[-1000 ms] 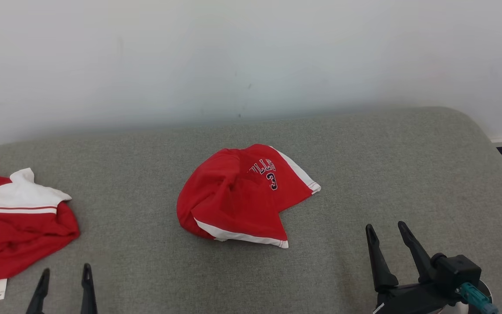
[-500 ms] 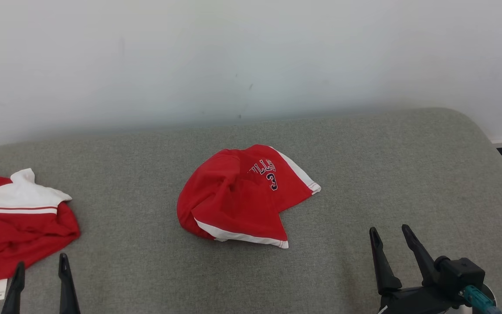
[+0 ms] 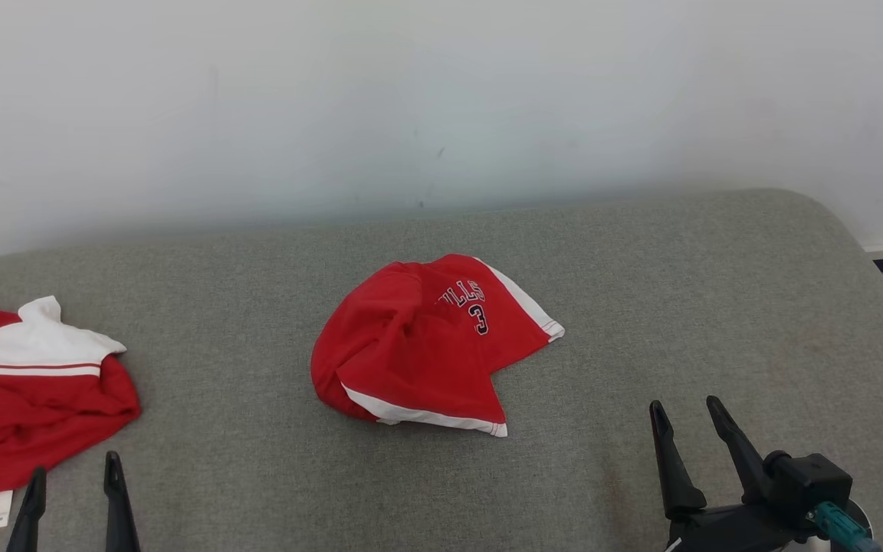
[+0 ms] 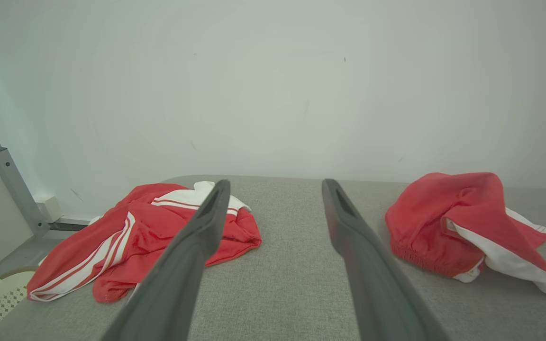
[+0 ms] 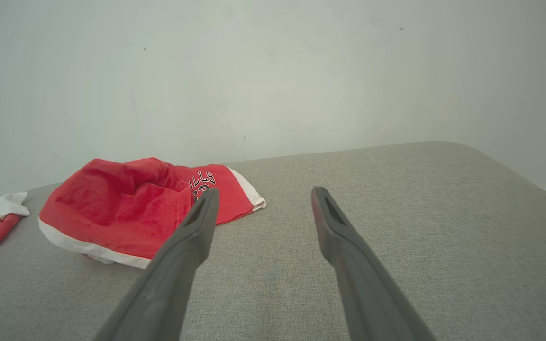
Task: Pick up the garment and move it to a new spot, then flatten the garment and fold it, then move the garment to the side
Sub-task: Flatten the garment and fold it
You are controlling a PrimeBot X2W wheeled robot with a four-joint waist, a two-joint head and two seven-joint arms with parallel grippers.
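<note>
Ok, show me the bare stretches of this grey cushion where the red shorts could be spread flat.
Widest: the grey cushion right of the red shorts, out to its rounded edge, past the open right gripper. A narrower strip runs between the shorts and the red and white garment. The left end is crowded: that garment, left gripper beside it.

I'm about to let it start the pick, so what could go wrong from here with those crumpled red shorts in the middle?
1. The crumpled red shorts with white trim lie bunched in overlapping folds, so a pinch may catch several layers and hinder flattening.
2. The open left end effector hovers close to the second red and white garment; it could snag that one instead.
</note>
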